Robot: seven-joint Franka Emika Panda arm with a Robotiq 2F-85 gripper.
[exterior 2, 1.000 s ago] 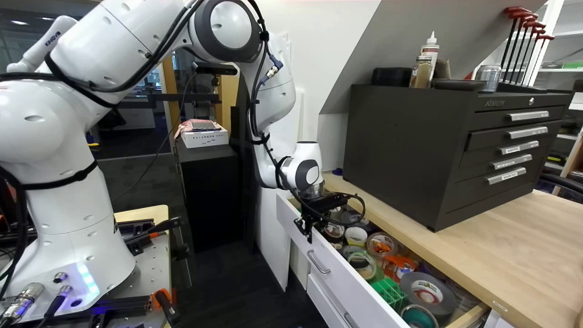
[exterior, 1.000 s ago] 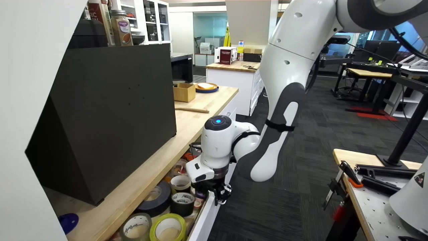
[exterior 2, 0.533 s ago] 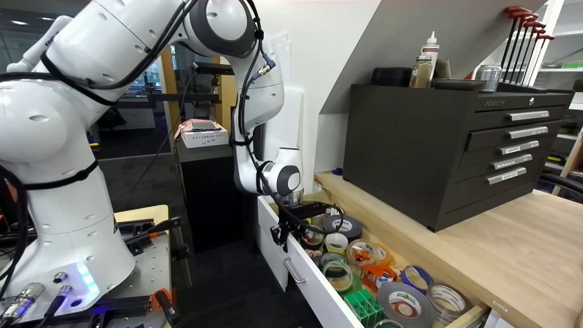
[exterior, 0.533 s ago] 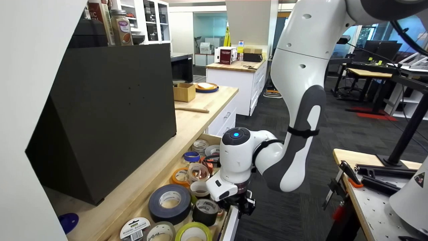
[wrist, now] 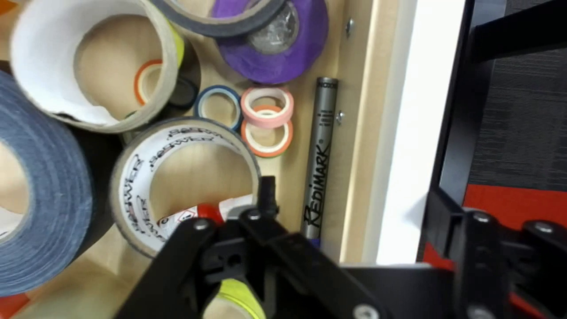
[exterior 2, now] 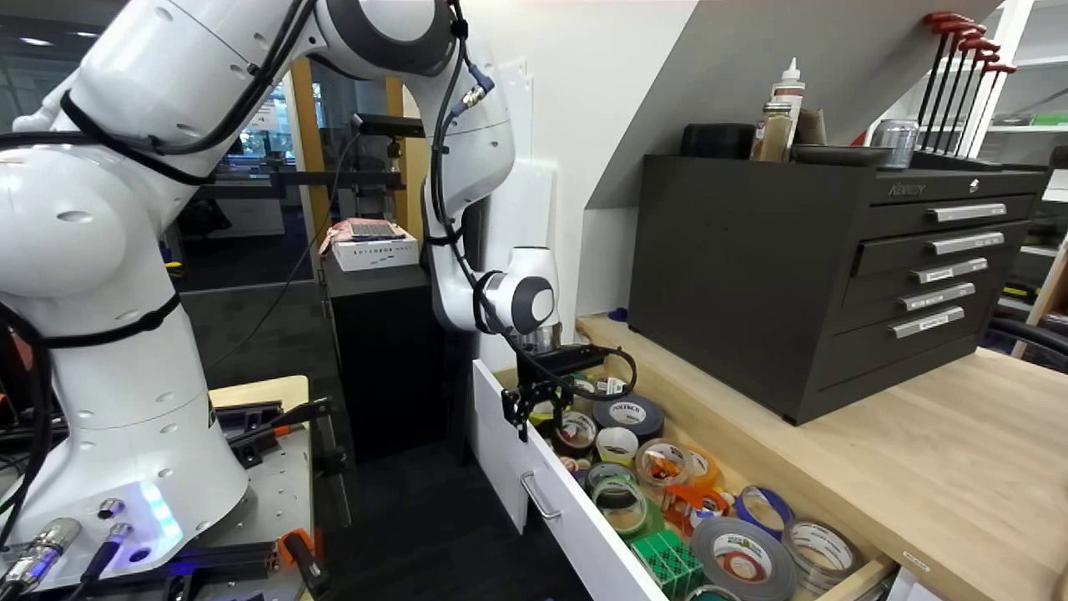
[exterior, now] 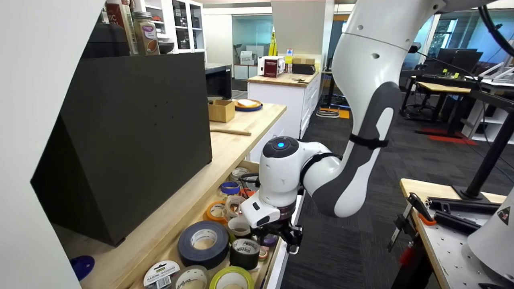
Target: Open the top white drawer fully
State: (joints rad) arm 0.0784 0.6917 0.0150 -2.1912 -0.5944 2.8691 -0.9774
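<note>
White arm (exterior: 371, 120) bent, pointing down | jaws parted astride drawer front (exterior 2: 576, 534)

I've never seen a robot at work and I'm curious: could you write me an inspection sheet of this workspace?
Surface: wooden worktop, bearing a black tool chest.
Job's things: white drawer, open; whether fully, unclear.
Clutter: tape rolls and a silver marker inside the drawer.
Jaws: open, one on each side of the drawer's front panel; contact unclear.
Cables: black cables run along the robot arm.
Surroundings: dark floor, a wooden-topped counter beyond.
</note>
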